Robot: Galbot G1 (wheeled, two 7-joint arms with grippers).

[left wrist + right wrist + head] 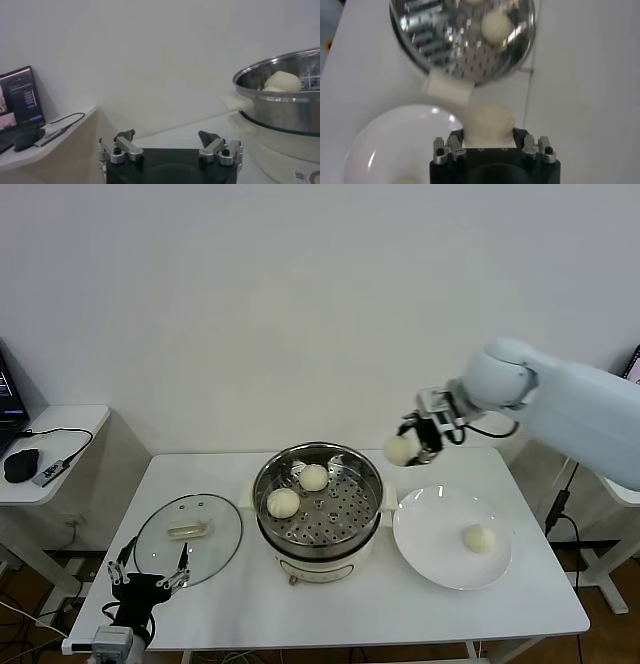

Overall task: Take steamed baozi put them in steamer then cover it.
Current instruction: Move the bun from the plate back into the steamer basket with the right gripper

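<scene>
The right gripper [414, 446] clamps a smooth round baozi [399, 450] at the steel steamer's [318, 496] two o'clock; two buns [298, 490] lie on its perforated tray. The left gripper [150, 581], fingers apart, idles at seven o'clock beside the glass cover [188, 536].

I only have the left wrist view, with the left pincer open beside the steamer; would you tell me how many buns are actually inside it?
Observer: Two baozi sit on the perforated tray of the steamer, both towards its left side.
Operator: Thank you. Where is the right arm at this moment?
Observer: The right pincer is shut on a third baozi, held in the air just to the right of the steamer, towards the back of the table.
Operator: Is anything left to fetch after that one?
Observer: Yes, a last baozi lies on the white plate, which stands to the right of the steamer.
</scene>
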